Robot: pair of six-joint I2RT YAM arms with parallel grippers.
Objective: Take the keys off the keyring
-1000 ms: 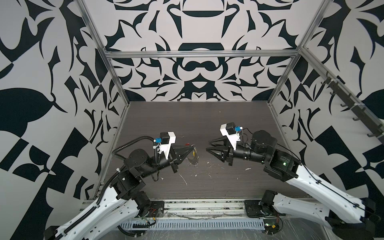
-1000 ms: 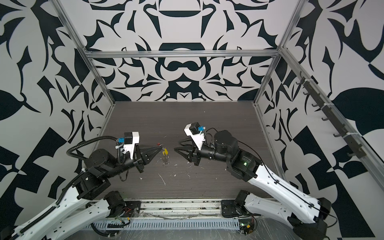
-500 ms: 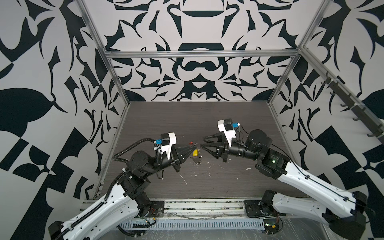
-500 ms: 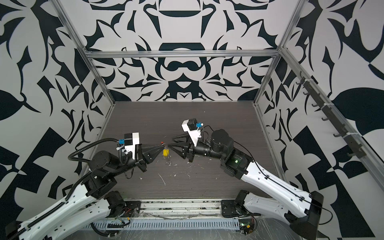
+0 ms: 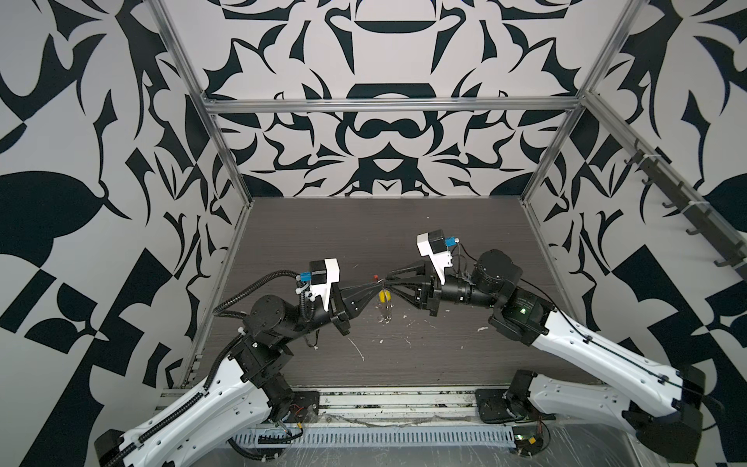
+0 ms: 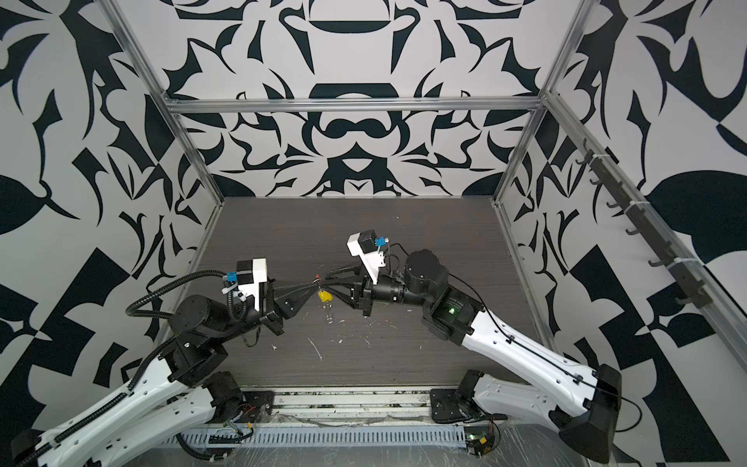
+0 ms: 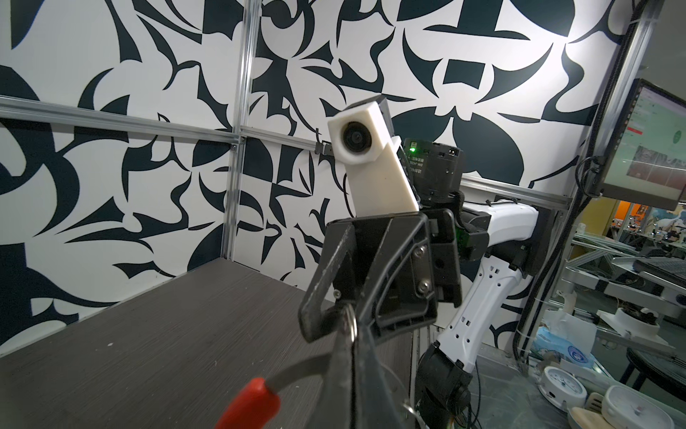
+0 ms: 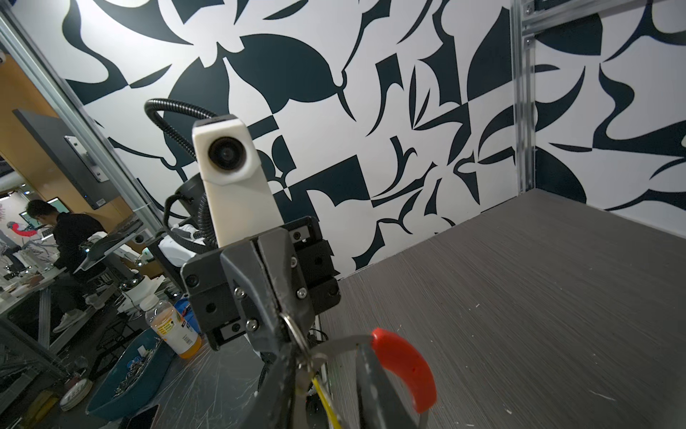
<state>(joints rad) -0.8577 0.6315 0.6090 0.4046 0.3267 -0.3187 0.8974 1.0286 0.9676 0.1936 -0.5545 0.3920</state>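
we are at the step of getting a second grip. the left gripper is pressed together on the ring and holds it in the air over the middle of the table. the red key sticks out beside the tips, and the yellow key hangs just under them. the right gripper has its jaws apart on either side of the ring's loops. we cannot tell if either jaw touches yet. next, we judge, it must pinch one key alone, likely the red, and work it round the coil while the left holds firm. both arms reach inward from the front edge, grippers roughly level and tip to tip.
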